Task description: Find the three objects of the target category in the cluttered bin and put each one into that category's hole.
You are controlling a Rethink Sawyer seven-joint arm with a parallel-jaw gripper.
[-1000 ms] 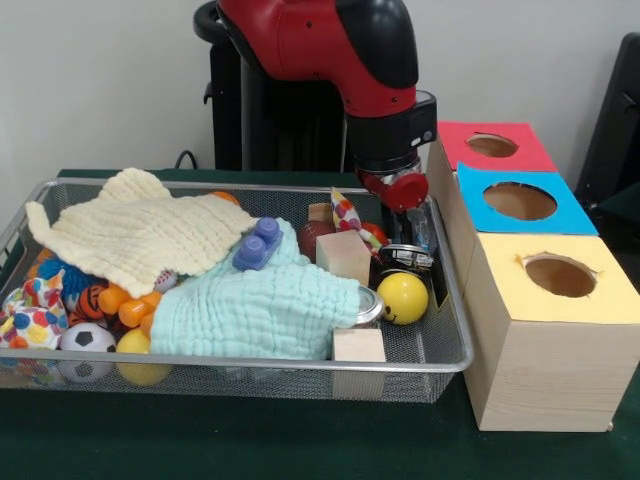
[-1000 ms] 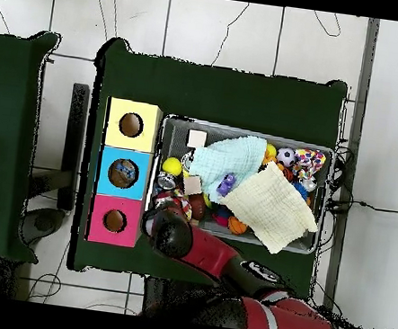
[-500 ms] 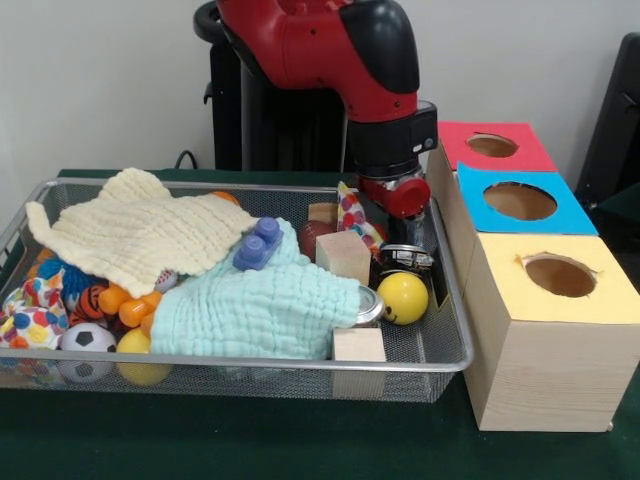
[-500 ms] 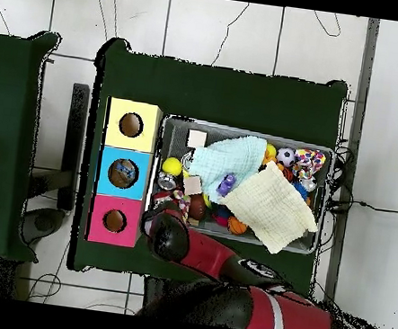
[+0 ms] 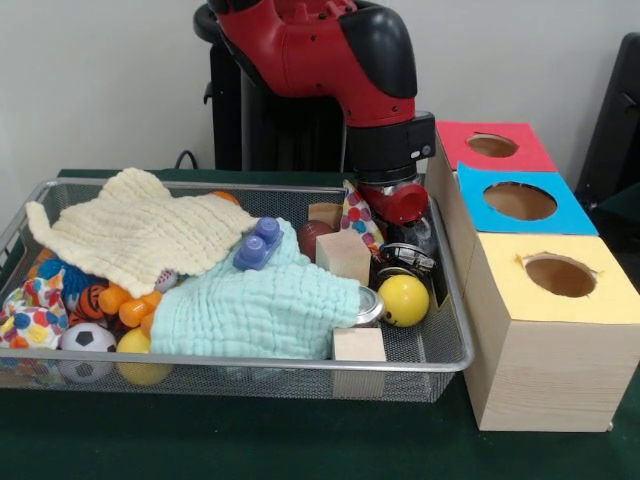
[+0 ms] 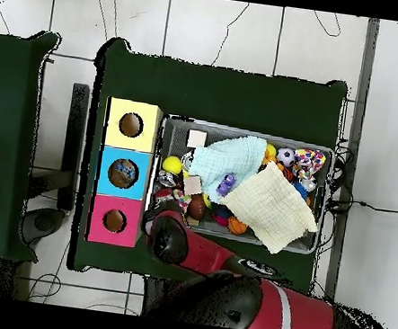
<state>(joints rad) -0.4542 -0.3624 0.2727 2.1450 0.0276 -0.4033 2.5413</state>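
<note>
Arm hung over bin's far right corner; claw state: cannot tell. Judged: descend straight, clear of wire rim; avoid snagging mint cloth.

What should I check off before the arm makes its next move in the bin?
1. Gripper open or shut: cannot tell, the fingers are hidden behind the clutter.
2. Anything held: cannot tell; a spotted fabric piece sits right beside the wrist.
3. Box holes clear: ok for the yellow box and red box; the blue box shows something inside its hole from overhead.
4. Bin position: ok, it sits flat, close beside the boxes.
5. Cloths covering objects: not ok, the green cloth and cream cloth hide much of the contents.
6. Yellow ball reachable: ok, it lies uncovered.
</note>
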